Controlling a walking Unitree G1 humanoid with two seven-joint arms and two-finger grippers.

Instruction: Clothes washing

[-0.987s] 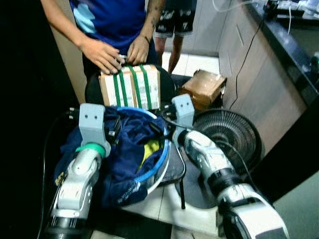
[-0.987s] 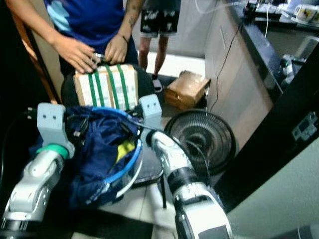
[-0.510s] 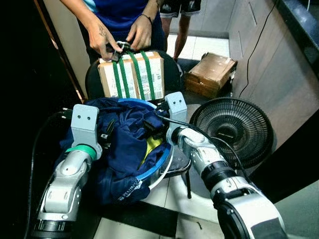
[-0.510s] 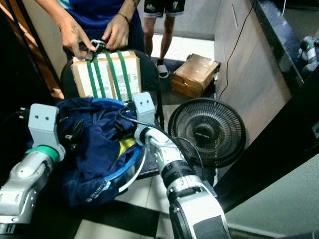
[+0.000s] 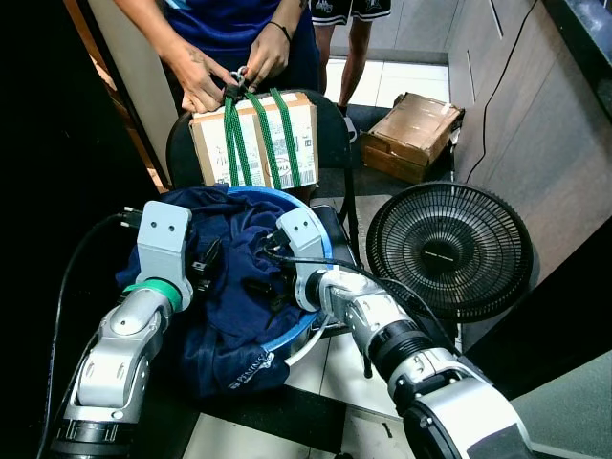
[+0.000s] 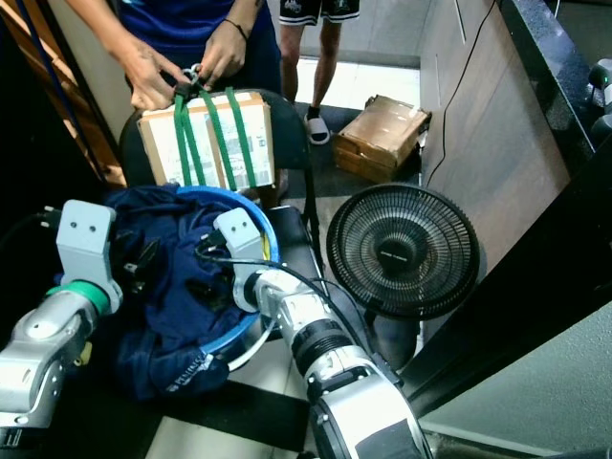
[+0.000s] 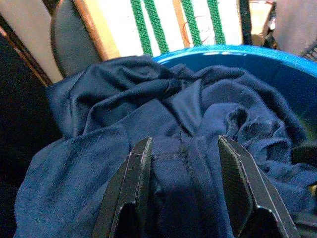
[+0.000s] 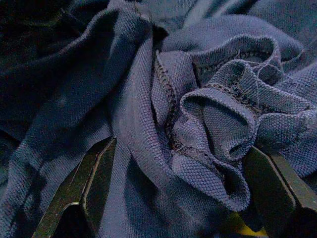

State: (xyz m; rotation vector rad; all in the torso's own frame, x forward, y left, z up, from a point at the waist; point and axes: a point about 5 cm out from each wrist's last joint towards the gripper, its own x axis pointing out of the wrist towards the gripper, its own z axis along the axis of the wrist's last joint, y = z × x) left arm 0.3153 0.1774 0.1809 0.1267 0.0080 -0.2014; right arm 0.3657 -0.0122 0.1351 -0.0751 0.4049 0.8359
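Clothes (image 5: pixel 229 306): navy heap in blue basin (image 5: pixel 304 229) on chair seat (image 5: pixel 337 229), part spilling over the near rim toward the left arm. Yellow bit under the folds at one edge in right wrist view, probably another garment.

Right gripper (image 8: pixel 173 198) down in the heap, fingers (image 8: pixel 86 183) spread wide, bunched collar-like fold of knit cloth between them, not yet pinched. Left gripper (image 7: pixel 183 193) on the spilled side of the heap, fingers (image 7: pixel 131 193) spread, cloth lying right under and between them, basin rim and strapped box beyond the tips.

Step in hand, by judgement: picking the laundry out of the basin, grasp phase, both grippers placed but neither closed. Washer not found here, so early in the task.

Next move calls for: closing right fingers on the thick fold between them, deep enough to catch more than one layer; left the same on the draped part; then lifting both together so the heap comes up as one and the hanging end does not snag the rim.

Risk: thin knit slipping out of a shallow pinch, basin tipping off the seat when pulled.

Beyond the grippers: box (image 5: pixel 256 142) with green straps (image 5: pixel 287 134) propped on the chairback, person's hands (image 5: pixel 229 76) working the strap buckle on top. Fan (image 5: pixel 449 251) on the floor to the right gripper's outer side, carton (image 5: pixel 413 129) further off.
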